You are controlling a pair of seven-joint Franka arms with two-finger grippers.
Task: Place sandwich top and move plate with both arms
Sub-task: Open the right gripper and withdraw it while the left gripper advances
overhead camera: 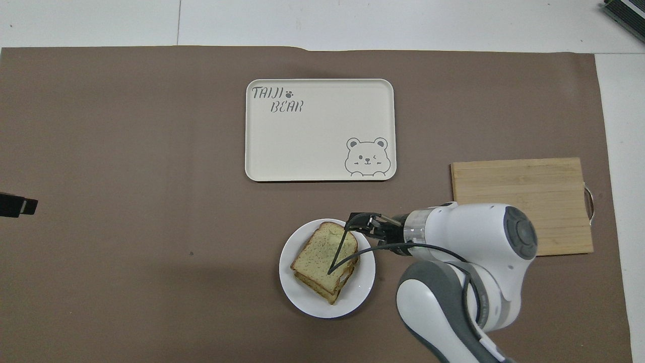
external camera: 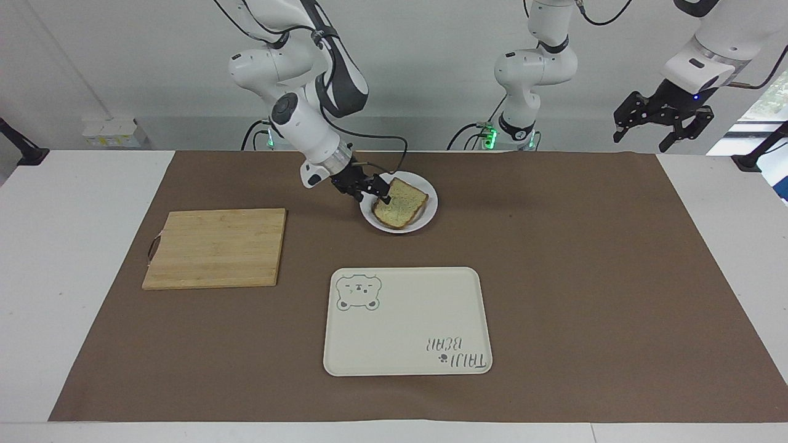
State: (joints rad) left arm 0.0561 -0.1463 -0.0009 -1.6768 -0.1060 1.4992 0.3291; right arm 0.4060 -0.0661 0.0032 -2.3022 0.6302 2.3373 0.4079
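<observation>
Sandwich top [external camera: 401, 203] lay on plate [external camera: 429, 212]. Right pincer [external camera: 369, 187] spread, empty, beside crust; could snag slice. Left pincer [external camera: 663, 120] spread, empty, waiting.

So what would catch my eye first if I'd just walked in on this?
Probably the sandwich top, lying on a stack of bread on the small white plate near the robots, with the right pincer open at its edge. Next, the cream tray with its bear drawing, farther from the robots, and the wooden cutting board toward the right arm's end. The left pincer waits, open, raised above the table's other end.
</observation>
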